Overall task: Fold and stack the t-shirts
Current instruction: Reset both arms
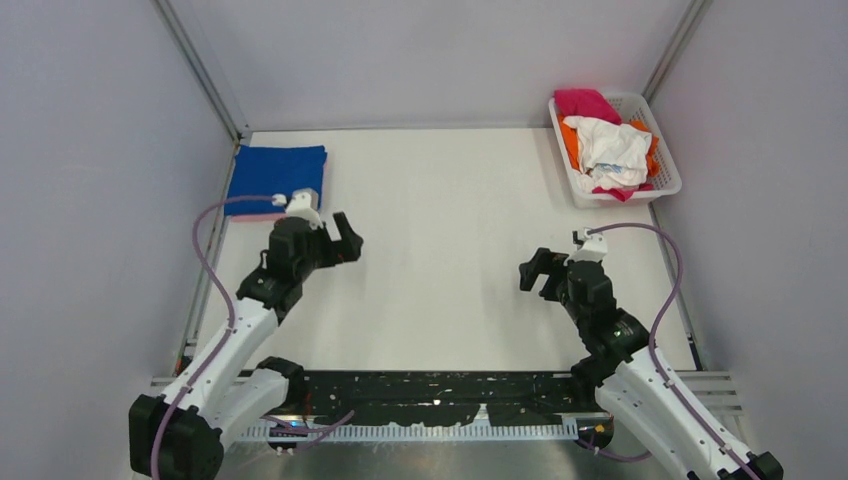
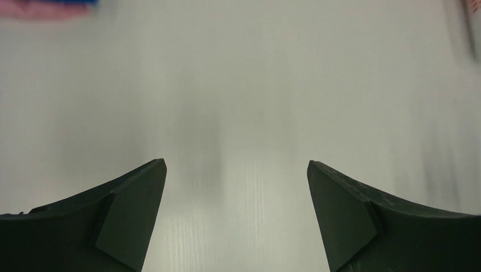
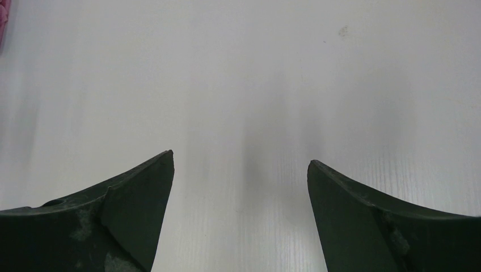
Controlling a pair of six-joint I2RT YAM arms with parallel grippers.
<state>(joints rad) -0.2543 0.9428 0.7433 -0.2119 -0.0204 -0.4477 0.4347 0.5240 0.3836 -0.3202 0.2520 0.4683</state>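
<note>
A folded royal-blue t-shirt [image 1: 277, 176] lies at the table's far left on top of a folded light-pink t-shirt [image 1: 258, 216], whose edge shows beneath it. A blurred strip of both shows in the left wrist view [image 2: 48, 7]. Magenta [image 1: 585, 102], orange [image 1: 571, 136] and white t-shirts [image 1: 612, 150] lie crumpled in a white slatted basket [image 1: 668, 182] at the far right. My left gripper [image 1: 347, 241] is open and empty, just near-right of the folded stack. My right gripper [image 1: 535, 270] is open and empty over bare table, right of centre. Both wrist views show only white table between the fingers.
Grey walls enclose the table on the left, right and back. A black strip and a metal rail run along the near edge between the arm bases. The white table top [image 1: 440, 220] lies between the two grippers.
</note>
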